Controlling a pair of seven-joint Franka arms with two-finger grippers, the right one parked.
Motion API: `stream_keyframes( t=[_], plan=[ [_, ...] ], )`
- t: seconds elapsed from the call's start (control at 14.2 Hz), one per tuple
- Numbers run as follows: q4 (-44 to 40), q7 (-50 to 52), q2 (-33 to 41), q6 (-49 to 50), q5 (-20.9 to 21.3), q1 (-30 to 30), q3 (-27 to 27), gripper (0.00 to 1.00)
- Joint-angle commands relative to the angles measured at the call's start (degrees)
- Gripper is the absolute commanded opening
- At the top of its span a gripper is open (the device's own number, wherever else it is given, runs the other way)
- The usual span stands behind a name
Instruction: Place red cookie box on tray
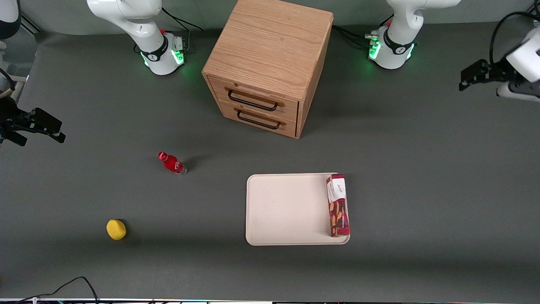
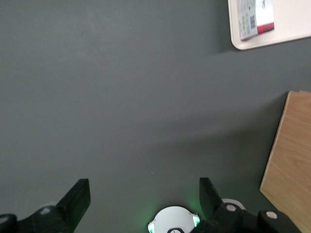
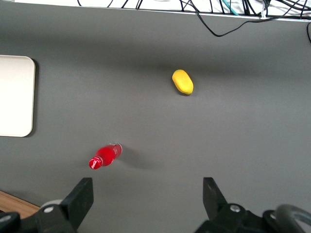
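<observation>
The red cookie box (image 1: 338, 205) lies on the cream-white tray (image 1: 287, 211), along the tray's edge toward the working arm's end of the table. Its white end panel points toward the cabinet. In the left wrist view a corner of the tray (image 2: 272, 39) shows with the box's white end (image 2: 255, 18) on it. My left gripper (image 1: 468, 80) is high above the table at the working arm's end, far from the tray. It is open and empty; its fingertips (image 2: 77, 196) stand wide apart over bare table.
A wooden two-drawer cabinet (image 1: 270, 63) stands farther from the front camera than the tray. A small red bottle (image 1: 172, 163) and a yellow object (image 1: 116, 229) lie toward the parked arm's end. A cable (image 1: 71, 285) runs along the near edge.
</observation>
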State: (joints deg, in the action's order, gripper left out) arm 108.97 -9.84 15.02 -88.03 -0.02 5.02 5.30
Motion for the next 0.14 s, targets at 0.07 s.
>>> stream_keyframes(
  t=[0.07],
  plan=[
    [-5.3,-0.8,-4.0,2.3,1.9,0.0,-0.7,1.0]
  ],
)
